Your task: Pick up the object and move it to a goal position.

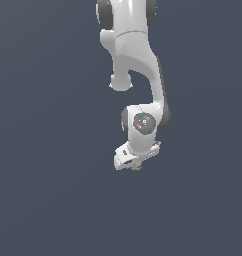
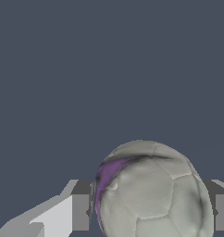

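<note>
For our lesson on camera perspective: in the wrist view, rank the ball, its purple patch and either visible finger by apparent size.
1. Ball, though its nearness to the camera inflates it.
2. Either finger of the end effector: the two fingers look alike, so unranked.
3. Purple patch, about finger-sized, so unsure.

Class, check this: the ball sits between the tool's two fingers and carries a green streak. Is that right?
No. The streak on the ball is purple, not green, as the wrist view shows. It does sit between the tool's fingers.
</note>
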Controlling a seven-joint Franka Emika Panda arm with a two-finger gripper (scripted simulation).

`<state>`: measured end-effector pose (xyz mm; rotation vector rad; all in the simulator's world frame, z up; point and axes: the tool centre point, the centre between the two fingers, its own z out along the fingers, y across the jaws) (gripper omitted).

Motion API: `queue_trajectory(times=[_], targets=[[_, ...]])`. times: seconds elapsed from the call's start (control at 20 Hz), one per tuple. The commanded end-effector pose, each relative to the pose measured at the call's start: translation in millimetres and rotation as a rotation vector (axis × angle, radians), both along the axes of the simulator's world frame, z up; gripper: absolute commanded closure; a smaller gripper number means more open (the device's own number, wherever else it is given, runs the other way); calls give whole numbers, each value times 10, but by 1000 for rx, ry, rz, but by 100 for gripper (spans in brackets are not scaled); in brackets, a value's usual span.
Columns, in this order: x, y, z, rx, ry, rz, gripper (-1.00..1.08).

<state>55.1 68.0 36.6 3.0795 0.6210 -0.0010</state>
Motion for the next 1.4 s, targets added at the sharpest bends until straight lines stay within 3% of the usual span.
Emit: queue_trajectory(times=[0.0, 0.7, 1.35], targets=[[2, 4, 0, 0, -1, 1, 108], [-44, -93, 258, 0, 0, 0, 108], [-233, -509, 1434, 0, 0, 1, 108]])
